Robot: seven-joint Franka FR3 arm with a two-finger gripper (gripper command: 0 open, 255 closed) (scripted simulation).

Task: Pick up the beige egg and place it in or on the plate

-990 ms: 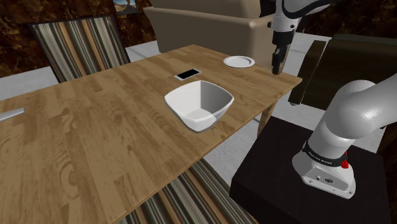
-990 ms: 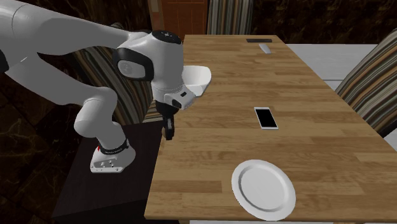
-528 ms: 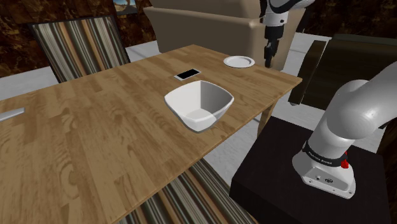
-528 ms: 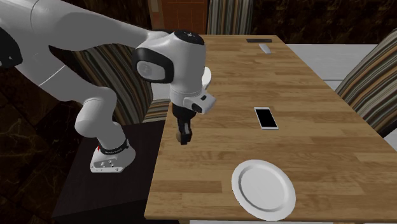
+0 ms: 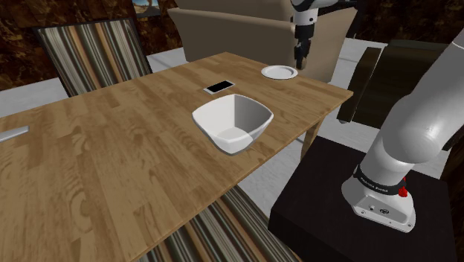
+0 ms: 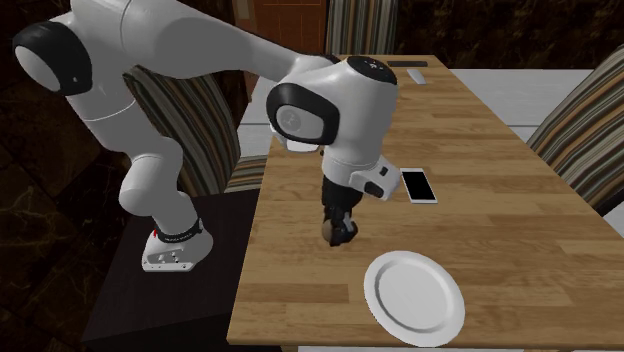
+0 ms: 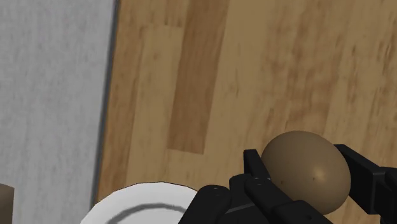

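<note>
A brownish-beige egg (image 7: 306,170) is clasped between my black gripper's (image 7: 308,178) two fingers, held above the wooden table (image 5: 111,164). The white round plate (image 7: 137,205) lies on the table just beside the gripper, close to the table's edge. In the shoulder view the gripper (image 5: 300,59) hangs fingers down at the right of the plate (image 5: 279,71). From the second exterior view, the gripper (image 6: 338,232) is a little up and to the left of the plate (image 6: 413,296), with the egg (image 6: 328,232) peeking out between the fingers.
A white square bowl (image 5: 233,121) stands near the table's long edge on my side and a phone (image 5: 220,87) lies between it and the plate. Striped chairs (image 5: 93,48) flank the table, and a beige armchair (image 5: 245,30) stands behind it. A remote (image 6: 410,66) lies at the far end.
The arm has swung from over the table's near edge to further in over the table, carrying the egg closer to the plate. The fingers stayed shut on the egg.
</note>
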